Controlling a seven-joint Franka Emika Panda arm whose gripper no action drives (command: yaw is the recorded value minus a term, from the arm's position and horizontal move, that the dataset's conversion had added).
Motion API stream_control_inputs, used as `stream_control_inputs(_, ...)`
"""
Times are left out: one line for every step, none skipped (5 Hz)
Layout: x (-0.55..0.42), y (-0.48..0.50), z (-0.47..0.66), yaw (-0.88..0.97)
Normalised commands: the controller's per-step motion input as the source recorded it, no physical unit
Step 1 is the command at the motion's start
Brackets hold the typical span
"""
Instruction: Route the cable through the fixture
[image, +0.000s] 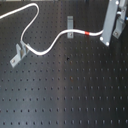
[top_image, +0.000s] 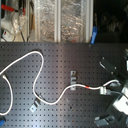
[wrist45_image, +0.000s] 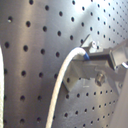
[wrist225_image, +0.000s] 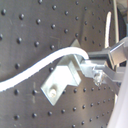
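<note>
End effector (image: 106, 39) clamped on the thin white cable (image: 55, 44) just past its red band (image: 88, 33)

White cable (image: 50, 46) with red band; black perforated board (image: 65, 95).

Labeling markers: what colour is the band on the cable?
Red band on the white cable, clearest in the first exterior view.

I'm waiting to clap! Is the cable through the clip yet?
The gripper holds the cable near its red band. The cable runs by the forked top of the fixture; too blurry to tell if it sits between the prongs. Left: confirm that, then let go.
</note>
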Motion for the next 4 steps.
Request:
stream_control_inputs(0.013,-0.011,0.00,-0.03)
stream_control_inputs(-0.027,-0.029,0.00,0.00)
stream_control_inputs(-0.587,-0.264,0.28,0.26)
stream_control_inputs(-0.020,-0.020,0.00,0.00)
